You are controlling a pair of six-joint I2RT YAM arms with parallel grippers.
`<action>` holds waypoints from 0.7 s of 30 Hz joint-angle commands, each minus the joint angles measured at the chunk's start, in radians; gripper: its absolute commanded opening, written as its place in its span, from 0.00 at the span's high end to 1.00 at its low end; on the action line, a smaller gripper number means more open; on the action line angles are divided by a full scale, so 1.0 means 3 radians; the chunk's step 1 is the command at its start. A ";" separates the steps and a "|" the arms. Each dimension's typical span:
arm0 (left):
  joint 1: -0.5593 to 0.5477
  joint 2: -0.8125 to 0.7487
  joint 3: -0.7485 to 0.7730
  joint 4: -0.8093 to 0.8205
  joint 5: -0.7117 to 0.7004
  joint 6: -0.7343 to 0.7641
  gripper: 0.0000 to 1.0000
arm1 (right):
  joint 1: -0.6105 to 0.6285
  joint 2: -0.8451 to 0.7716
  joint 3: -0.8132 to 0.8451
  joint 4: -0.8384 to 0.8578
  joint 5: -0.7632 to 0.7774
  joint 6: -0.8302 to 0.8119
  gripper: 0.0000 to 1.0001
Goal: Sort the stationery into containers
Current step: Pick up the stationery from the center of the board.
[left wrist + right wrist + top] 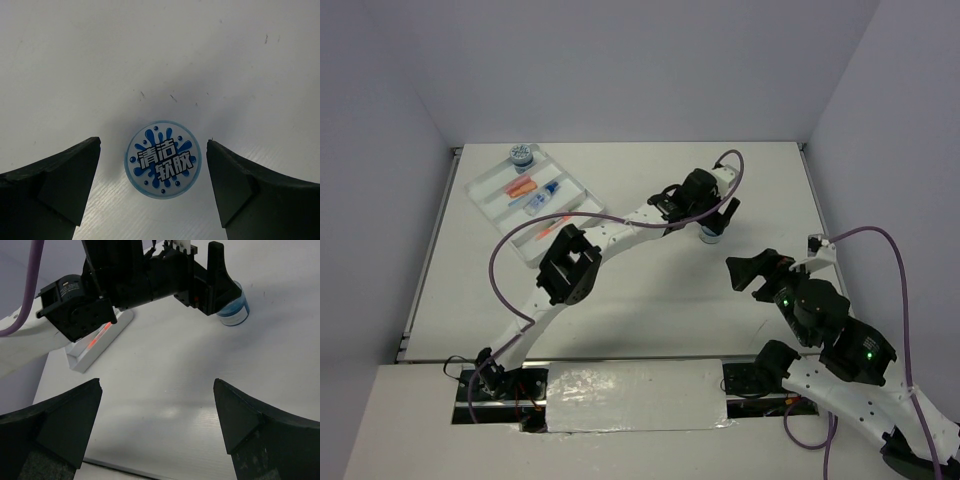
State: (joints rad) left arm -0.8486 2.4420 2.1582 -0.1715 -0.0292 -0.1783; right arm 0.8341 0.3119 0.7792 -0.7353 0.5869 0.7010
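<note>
Just right of mid-worktop: round blue-white pot, upright, printed lid facing up. Left tool sits directly above it, jaws spread wide, one finger on each side of the pot, neither touching it. From the wrist view the pot is roughly centred in the gap. That looks like a lined-up top grasp across the diameter, so closing won't shove it sideways. Left arm is stretched diagonally across the worktop to reach it.

Right tool also has its jaws apart and holds nothing. It hovers nearer the right edge, well apart from the pot, fingers aimed toward it. My read is that it's parked clear so the two arms don't clash.

White divided tray lies at the far-left corner, angled to the edges. It already holds orange pieces and the blue-capped bottle. A second pot is at its far end; can't tell whether it's inside a compartment or only against the rim.

Step in hand, as I judge it: descend and close on the loose pot. It looks like the only item outside the tray, so the task is near done.

The next move calls for a lift high enough to clear the tray wall, then a long carry to the far-left corner.

Risk: smooth round wall, so an off-centre squeeze could squirt it out.
</note>
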 commanded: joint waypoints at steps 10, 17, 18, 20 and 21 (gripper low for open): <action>-0.0035 0.0113 0.0067 0.0209 0.0072 0.0119 0.01 | -0.0004 0.0106 -0.0010 0.0262 -0.0284 -0.0286 0.00; -0.0035 0.0210 0.0057 0.0209 0.0077 0.0083 0.07 | -0.0009 0.0126 -0.0015 0.0314 -0.0335 -0.0307 0.00; -0.0035 0.0215 0.0057 0.0219 0.0133 0.0083 0.11 | -0.0009 0.0116 -0.0015 0.0319 -0.0335 -0.0312 0.00; -0.0035 0.0240 0.0062 0.0209 0.0158 0.0078 0.10 | -0.0009 0.0116 0.0000 0.0314 -0.0340 -0.0322 0.00; -0.0035 0.0246 0.0062 0.0209 0.0154 0.0073 0.08 | -0.0004 0.0121 0.0005 0.0314 -0.0335 -0.0327 0.00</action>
State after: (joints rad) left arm -0.8543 2.4908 2.1639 -0.1486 -0.0105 -0.1596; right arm 0.8341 0.3447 0.7776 -0.6884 0.4885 0.6235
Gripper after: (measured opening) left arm 0.900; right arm 0.997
